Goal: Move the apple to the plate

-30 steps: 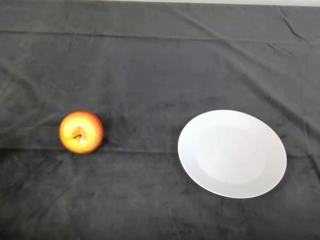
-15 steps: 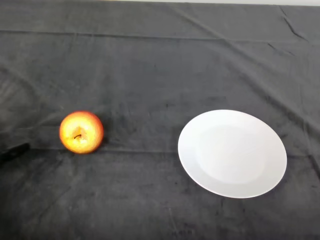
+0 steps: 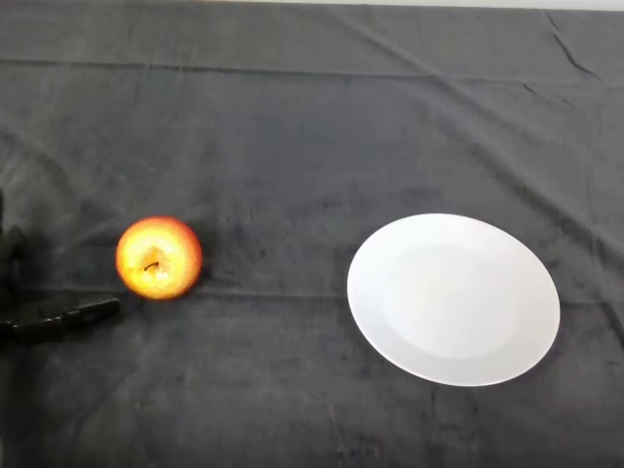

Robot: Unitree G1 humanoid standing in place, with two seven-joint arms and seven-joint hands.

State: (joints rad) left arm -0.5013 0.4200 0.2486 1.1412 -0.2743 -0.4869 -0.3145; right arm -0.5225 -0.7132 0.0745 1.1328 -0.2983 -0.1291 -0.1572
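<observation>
A red and yellow apple (image 3: pixel 159 257) sits stem up on the dark cloth at the left. A white plate (image 3: pixel 453 298) lies on the cloth to the right of it, with nothing on it. My left hand (image 3: pixel 58 320) comes in at the left edge, black, with one finger stretched straight toward the apple and ending just left of and below it. The hand does not touch the apple. Another part of the hand shows at the edge higher up (image 3: pixel 10 249). Most of the hand is out of frame.
The dark cloth (image 3: pixel 312 127) covers the whole table, with creases across it. The table's far edge shows as a pale strip at the top.
My left hand has come further in from the left edge, its finger now reaching close to the apple. The apple and plate have not moved.
</observation>
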